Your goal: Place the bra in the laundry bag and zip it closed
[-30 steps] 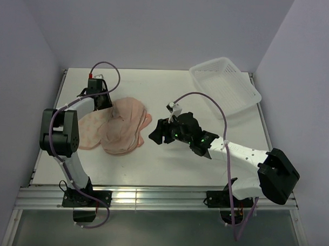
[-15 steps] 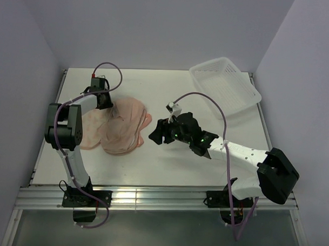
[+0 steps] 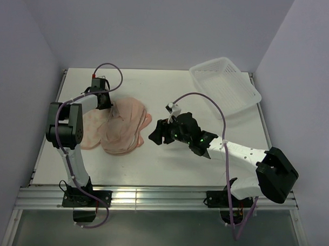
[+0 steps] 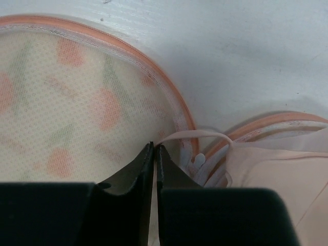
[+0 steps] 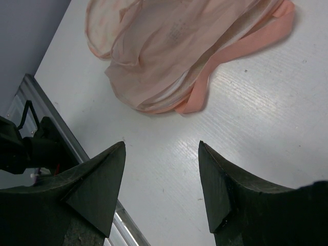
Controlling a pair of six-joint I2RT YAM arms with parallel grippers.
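White table (image 3: 179, 166), pale lilac walls (image 3: 157, 25)

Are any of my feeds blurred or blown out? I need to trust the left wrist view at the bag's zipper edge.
Top external: sharp, evenly lit, one glare streak on the metal rail. Left wrist: very close, the laundry bag looks soft and its print hazy, the left gripper a dark mass. Right wrist: the bra reads clearly, mild sheen on the table.

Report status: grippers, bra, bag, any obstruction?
Left gripper jaws nearly shut at laundry bag rim, grip unclear. Right gripper open, hovering beside bra. Bra heaped over bag, not zipped in. White basket far corner, out of the way.
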